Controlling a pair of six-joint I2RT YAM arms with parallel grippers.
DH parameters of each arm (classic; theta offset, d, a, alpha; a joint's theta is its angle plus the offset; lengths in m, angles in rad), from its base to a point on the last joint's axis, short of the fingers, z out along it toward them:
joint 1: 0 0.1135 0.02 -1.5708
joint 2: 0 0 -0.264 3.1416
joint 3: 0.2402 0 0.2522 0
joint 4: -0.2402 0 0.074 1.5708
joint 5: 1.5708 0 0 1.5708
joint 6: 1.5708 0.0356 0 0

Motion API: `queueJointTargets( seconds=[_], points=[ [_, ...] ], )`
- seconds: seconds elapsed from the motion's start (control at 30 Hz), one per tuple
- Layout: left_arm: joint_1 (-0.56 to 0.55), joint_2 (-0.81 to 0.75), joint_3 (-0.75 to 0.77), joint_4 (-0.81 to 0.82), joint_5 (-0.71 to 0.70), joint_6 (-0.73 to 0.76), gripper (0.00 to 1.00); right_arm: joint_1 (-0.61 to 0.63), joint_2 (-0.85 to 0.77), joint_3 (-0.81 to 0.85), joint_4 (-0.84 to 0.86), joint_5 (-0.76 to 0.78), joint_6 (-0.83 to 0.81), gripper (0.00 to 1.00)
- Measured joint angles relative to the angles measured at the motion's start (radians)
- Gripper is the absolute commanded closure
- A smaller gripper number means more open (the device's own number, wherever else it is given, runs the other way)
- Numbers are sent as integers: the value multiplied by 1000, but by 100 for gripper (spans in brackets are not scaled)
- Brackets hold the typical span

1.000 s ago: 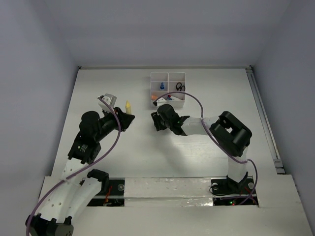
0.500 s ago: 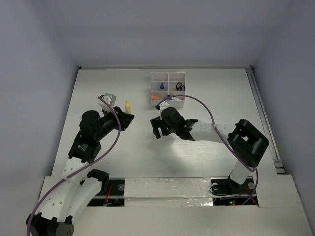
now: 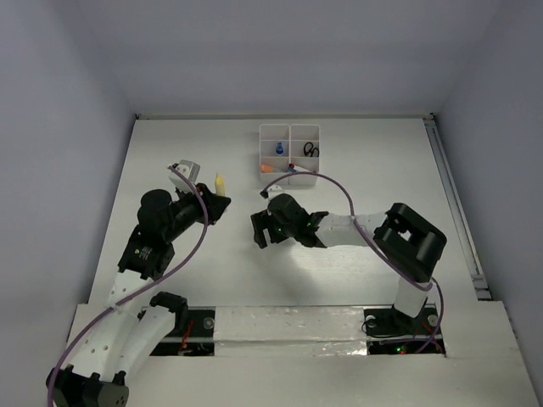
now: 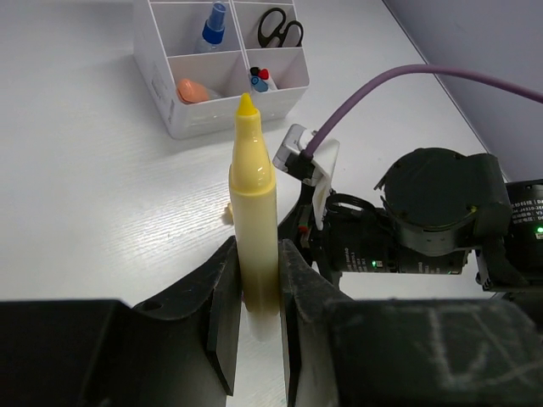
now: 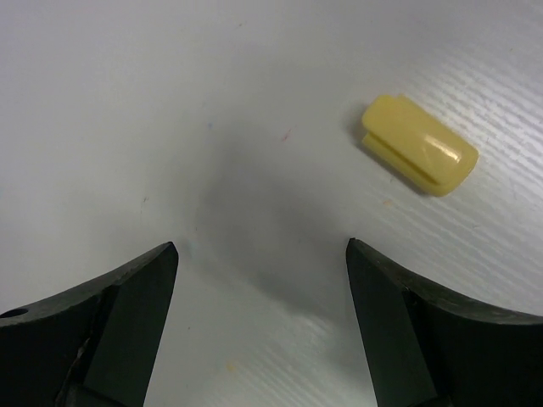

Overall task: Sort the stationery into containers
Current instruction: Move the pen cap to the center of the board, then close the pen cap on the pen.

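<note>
The yellow marker (image 4: 254,212) stands upright and uncapped, tip pointing away from the left gripper (image 4: 254,292). The left jaws are pressed against its lower barrel on both sides. In the top view the marker (image 3: 221,182) is held left of centre, nearer than the tray (image 3: 289,181) and to its left.

The yellow cap (image 5: 418,144) lies on its side on the table (image 5: 127,102), which is otherwise bare in that view. It lies ahead of the right gripper (image 5: 259,250) and toward its right finger, touching neither finger. The right jaws are spread wide and hold nothing.

Step in hand, as judged: recapping or collecting the loose cap before the marker goes into a compartment. The right gripper (image 3: 259,229) hovers over the table near the centre, apart from the tray.

Next move calls for:
- shifting the right gripper sideways so that the cap sits between the fingers;
- lowering, then closing across the cap's narrow width;
- keeping the marker steady in the left grip.

The tray at the far centre already holds scissors (image 4: 280,25), a blue-capped bottle (image 4: 212,17) and an orange item (image 4: 197,89).
</note>
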Motion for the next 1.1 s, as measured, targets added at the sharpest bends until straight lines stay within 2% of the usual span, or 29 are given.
queueJointTargets(
  seconds=[0.2,0.53,0.6,0.93,1.03,1.1],
  points=[
    [6,0,0,0,-1,0,100,-4,71,84,-10,96,24,14],
    [6,0,0,0,0,0,100,-25,85,111,-48,185,43,14],
    [6,0,0,0,0,0,100,-34,94,125,-54,189,38,19],
    [6,0,0,0,0,0,100,-53,167,234,-106,216,4,23],
    [6,0,0,0,0,0,100,-60,189,267,-123,219,-6,34],
    [6,0,0,0,0,0,100,-63,203,286,-127,224,-9,35]
  ],
)
